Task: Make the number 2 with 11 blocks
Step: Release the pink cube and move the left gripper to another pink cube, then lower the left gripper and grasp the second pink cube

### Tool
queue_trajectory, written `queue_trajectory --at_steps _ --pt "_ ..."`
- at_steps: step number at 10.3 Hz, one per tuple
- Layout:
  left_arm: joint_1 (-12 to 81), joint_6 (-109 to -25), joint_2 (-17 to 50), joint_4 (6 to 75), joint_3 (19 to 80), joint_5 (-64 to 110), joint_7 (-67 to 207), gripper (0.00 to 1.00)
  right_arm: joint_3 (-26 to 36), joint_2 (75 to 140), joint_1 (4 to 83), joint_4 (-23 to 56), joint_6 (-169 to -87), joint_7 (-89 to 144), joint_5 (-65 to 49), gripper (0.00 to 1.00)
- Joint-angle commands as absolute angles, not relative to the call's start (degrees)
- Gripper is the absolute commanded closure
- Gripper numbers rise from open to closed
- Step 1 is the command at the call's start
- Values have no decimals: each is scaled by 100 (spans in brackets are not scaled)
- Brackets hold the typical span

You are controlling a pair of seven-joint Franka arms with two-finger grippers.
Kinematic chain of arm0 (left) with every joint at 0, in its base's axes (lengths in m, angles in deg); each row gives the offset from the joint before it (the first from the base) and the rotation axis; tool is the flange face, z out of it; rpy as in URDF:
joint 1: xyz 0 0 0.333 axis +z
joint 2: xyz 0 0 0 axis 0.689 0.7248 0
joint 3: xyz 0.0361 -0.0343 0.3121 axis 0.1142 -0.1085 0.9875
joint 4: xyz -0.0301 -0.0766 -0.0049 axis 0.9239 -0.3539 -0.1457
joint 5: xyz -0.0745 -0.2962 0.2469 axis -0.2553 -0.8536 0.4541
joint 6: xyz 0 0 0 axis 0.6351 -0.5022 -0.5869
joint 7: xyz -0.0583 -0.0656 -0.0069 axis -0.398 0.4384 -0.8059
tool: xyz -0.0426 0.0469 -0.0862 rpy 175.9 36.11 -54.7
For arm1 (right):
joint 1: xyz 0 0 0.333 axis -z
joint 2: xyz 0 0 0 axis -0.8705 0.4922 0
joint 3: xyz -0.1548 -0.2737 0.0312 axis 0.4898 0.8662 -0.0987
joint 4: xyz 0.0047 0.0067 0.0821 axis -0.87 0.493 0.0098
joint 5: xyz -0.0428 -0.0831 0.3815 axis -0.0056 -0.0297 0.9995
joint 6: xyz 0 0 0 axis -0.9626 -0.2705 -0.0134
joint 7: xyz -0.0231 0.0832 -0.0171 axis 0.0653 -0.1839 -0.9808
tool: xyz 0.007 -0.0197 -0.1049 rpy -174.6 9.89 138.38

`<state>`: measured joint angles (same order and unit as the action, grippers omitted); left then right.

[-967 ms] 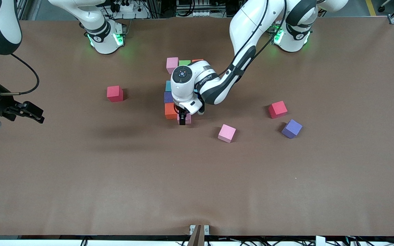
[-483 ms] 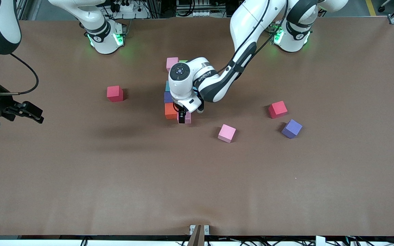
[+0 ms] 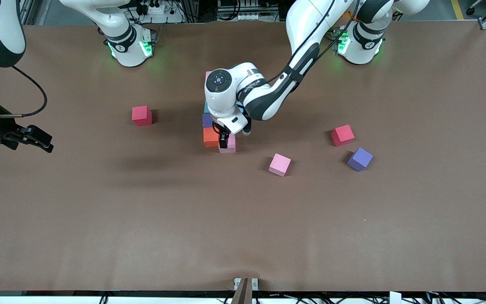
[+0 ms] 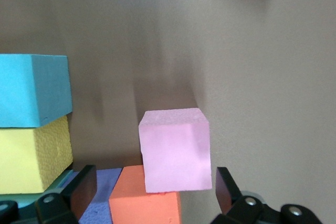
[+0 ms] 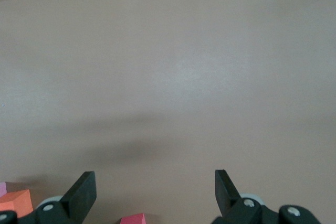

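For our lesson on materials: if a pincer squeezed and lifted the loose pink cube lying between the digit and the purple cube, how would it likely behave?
The loose pink cube looks matte and foam-like, so it probably gives slightly under squeeze and resists slipping. It seems light for its size. Its flat faces rest squarely on the table, so a push would likely slide it, not roll it.

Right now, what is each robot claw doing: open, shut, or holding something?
Left gripper: open, holding nothing, over the pink cube.
Right gripper: open, empty, waiting over the table.
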<state>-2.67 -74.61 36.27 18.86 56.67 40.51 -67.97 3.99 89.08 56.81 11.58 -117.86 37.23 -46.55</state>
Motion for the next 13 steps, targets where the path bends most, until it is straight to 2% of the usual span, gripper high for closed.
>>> queue_trajectory --at_steps 1,8,13 --pt "-102 -7194 3296 1954 5676 3971 -6378 0 357 8970 5744 1029 -11702 3686 -4745 0" --pt "838 -6386 3207 1972 5694 3716 -3647 0 348 8979 5700 1055 -11587 3766 -4737 0" --pt "1243 -6359 3260 2112 5712 3689 -2861 0 348 9005 5673 1064 -11587 3766 -4737 0"
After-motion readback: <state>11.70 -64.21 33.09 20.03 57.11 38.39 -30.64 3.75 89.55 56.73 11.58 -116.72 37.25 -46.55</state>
